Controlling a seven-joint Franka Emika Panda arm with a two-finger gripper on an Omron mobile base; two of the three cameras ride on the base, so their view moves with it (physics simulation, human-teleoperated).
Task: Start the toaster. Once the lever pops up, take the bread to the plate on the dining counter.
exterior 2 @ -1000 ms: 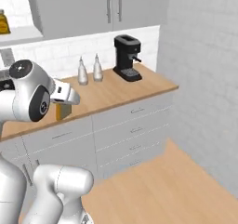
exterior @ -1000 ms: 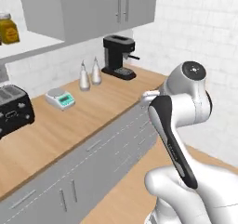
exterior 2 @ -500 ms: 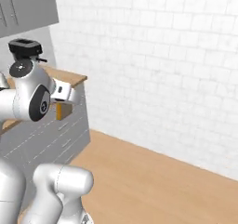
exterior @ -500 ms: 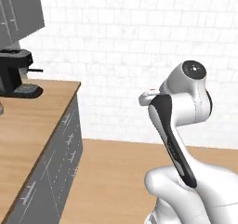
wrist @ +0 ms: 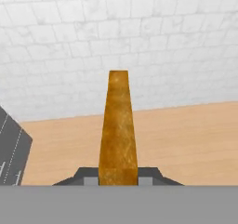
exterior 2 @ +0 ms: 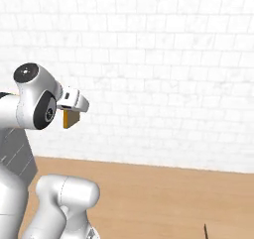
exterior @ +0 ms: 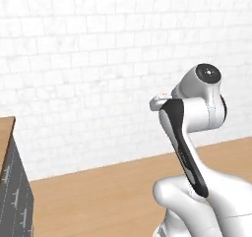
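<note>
My gripper (wrist: 118, 174) is shut on the bread (wrist: 118, 125). The slice shows edge-on in the hand view, its golden-brown crust rising straight up between the two dark fingertips (wrist: 88, 174). In the right base view the bread (exterior 2: 71, 119) hangs as a small tan block under the white hand, with the gripper (exterior 2: 74, 110) held at chest height in front of the arm. In the left base view the hand (exterior: 160, 101) pokes out from behind the arm's upper link. The toaster, the plate and the dining counter are out of view.
A white brick wall (exterior: 98, 59) faces me across a bare wood floor (exterior 2: 163, 193). The corner of the grey cabinets (exterior: 12, 194) with its wood worktop edge sits at the far left, also seen as a grey cabinet (wrist: 11, 153) in the hand view.
The whole picture has swung as the base turned. The worktop with the coffee machine slid off to the left, leaving wall and floor. The bread stays in the shut gripper.
</note>
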